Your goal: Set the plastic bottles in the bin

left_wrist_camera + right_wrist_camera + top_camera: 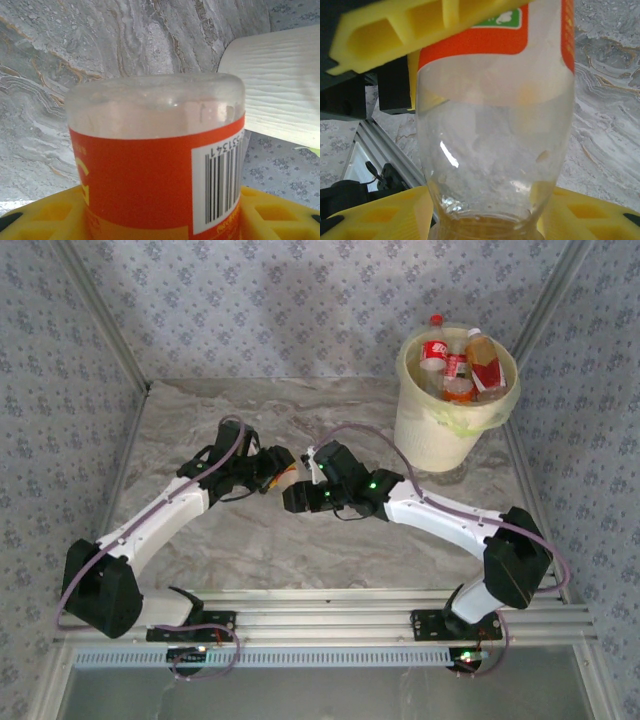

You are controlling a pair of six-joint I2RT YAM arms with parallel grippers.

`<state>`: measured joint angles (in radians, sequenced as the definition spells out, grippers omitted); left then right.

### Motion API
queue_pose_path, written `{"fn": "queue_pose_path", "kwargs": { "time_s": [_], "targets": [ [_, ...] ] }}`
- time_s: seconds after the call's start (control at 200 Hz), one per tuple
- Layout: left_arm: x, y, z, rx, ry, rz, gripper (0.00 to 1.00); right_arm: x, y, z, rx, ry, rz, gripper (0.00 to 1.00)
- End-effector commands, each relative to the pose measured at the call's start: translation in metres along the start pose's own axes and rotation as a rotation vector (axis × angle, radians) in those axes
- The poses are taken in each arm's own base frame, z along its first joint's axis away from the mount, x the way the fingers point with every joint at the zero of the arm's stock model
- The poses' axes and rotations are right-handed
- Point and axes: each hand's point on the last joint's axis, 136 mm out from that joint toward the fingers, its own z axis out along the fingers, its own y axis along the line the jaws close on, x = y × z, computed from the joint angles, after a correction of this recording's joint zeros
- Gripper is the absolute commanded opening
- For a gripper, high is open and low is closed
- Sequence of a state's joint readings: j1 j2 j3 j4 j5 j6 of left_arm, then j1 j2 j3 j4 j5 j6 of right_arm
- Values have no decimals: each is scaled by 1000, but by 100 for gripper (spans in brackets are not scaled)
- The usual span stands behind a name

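Nearest us, over the marbled table (300, 560), we see both arms reach inward and meet at one clear bottle (150, 150) with an orange label, held off the tabletop between them. The left gripper (160, 222) is clamped on the labelled body, its yellow fingers (40, 215) pressing on both sides, the bottle's rounded base pointing away from the wrist. The right gripper (482, 227) has its yellow fingers on either side of the bottle's neck end, close against it; we cannot tell whether they squeeze it. Farther back, at the table's far right corner, stands the bin (430, 435), well apart from the grippers, with several bottles (460, 365) upright inside, their caps rising above its rim.
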<state>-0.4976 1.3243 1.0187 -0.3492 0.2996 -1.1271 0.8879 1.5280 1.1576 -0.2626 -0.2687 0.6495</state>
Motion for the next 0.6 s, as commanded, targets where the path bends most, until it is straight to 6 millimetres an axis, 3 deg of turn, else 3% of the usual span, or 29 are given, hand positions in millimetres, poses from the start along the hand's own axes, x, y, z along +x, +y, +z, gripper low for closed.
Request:
{"fn": "queue_pose_path", "kwargs": {
  "time_s": [0.0,0.19,0.325,0.38,0.525,0.595],
  "targets": [
    [0,-16,-2,51,7,17,49,-6,-2,-4,21,-7,-6,51],
    [4,-21,5,93,38,10,50,-4,-5,-11,34,-17,-4,38],
    [4,-24,5,105,38,23,53,-4,-9,-22,48,-40,-2,36],
    [5,-31,3,138,40,36,61,-4,-12,-28,56,-50,1,36],
    [5,-67,-10,300,42,98,98,-1,-26,-51,99,-69,25,36],
    [4,-81,-20,354,22,133,100,-1,-33,-67,118,-83,10,36]
  ]
}}
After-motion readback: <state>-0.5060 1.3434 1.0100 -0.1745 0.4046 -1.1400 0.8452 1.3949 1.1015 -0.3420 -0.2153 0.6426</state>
